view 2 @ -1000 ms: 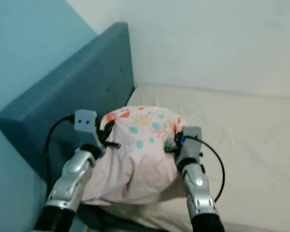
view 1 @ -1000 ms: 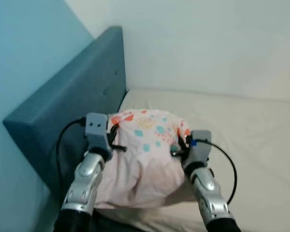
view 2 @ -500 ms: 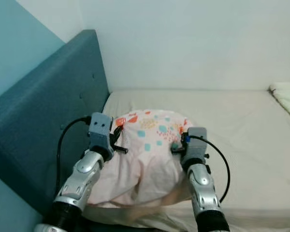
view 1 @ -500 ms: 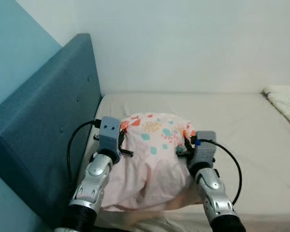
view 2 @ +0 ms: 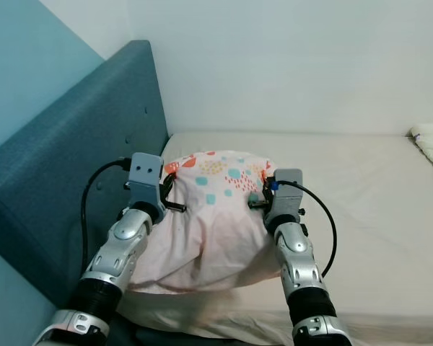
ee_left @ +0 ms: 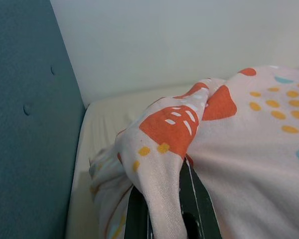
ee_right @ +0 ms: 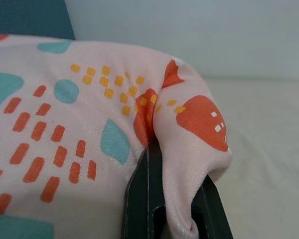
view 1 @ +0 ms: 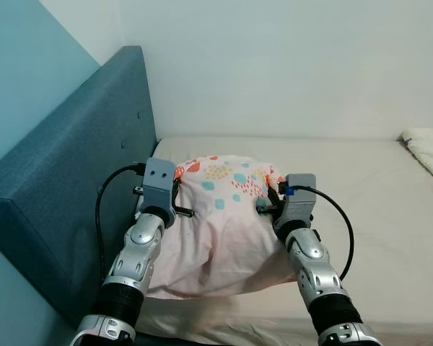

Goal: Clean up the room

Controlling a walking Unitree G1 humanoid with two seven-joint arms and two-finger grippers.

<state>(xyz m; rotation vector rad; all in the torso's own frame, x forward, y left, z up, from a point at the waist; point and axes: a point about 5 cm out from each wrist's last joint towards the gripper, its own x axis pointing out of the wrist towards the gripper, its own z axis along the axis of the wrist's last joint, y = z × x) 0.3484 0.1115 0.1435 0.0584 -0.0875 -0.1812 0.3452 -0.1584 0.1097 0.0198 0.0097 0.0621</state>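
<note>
A pale pink pillow (view 1: pixel 224 216) with orange, teal and yellow spots hangs between my two arms over the head end of the bed (view 1: pixel 375 194). My left gripper (view 1: pixel 179 190) is shut on the pillow's upper left corner, close to the blue headboard (view 1: pixel 79 166). In the left wrist view the fabric is pinched between its black fingers (ee_left: pixel 192 199). My right gripper (view 1: pixel 272 194) is shut on the upper right corner, where folded cloth drapes over its fingers (ee_right: pixel 139 199). The pillow's lower edge hangs above the mattress near my body.
A white wall (view 1: pixel 289 65) runs behind the bed. The beige mattress stretches away to the right. A white patterned blanket (view 1: pixel 427 148) lies at the far right edge. The headboard stands tight on the left, with a light blue wall (view 1: pixel 22 79) beside it.
The camera swung right and more of the bed came into view. Both grippers kept hold of the pillow, which now sits slightly higher and farther forward.
</note>
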